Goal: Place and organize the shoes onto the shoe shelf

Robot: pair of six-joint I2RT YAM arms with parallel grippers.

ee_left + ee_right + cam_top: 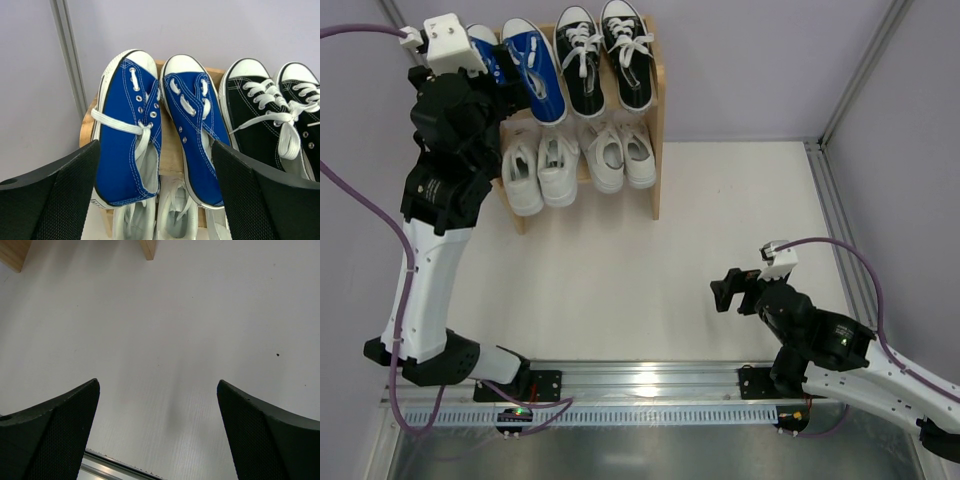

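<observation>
The wooden shoe shelf [656, 120] stands at the back left. Its top tier holds two blue sneakers [533, 70] and two black sneakers [602, 57]. Its lower tier holds two white pairs [582, 160]. In the left wrist view the blue pair [165, 130] and the black pair [275, 125] lie on the top, white shoes [177, 215] below. My left gripper [156, 195] is open and empty, just in front of and above the blue pair. My right gripper [725, 293] is open and empty, low over the bare table [190, 340].
A purple wall and a grey frame post [70, 60] stand close behind and left of the shelf. A metal rail [640, 385] runs along the table's near edge. The shelf's feet [148, 249] show at the top of the right wrist view.
</observation>
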